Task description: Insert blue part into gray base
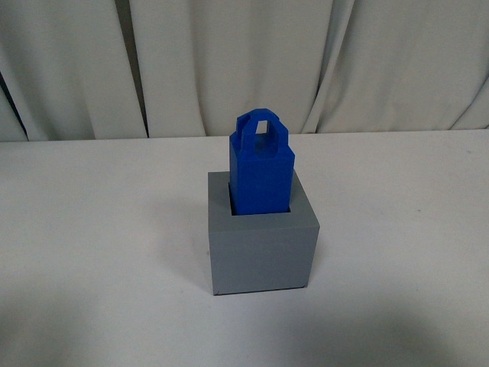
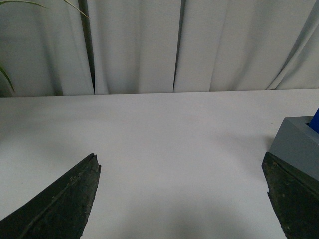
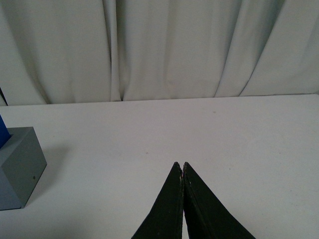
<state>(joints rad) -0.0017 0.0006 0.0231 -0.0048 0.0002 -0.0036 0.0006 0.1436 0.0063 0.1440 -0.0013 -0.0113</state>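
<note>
Blue part (image 1: 261,172) upright in base (image 1: 262,248) recess. Left gripper (image 2: 182,172) spread wide beside base; right gripper (image 3: 182,167) pinched together, empty.

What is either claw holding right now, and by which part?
Nothing. The left claw is open over bare table, the right claw is shut on nothing.
</note>
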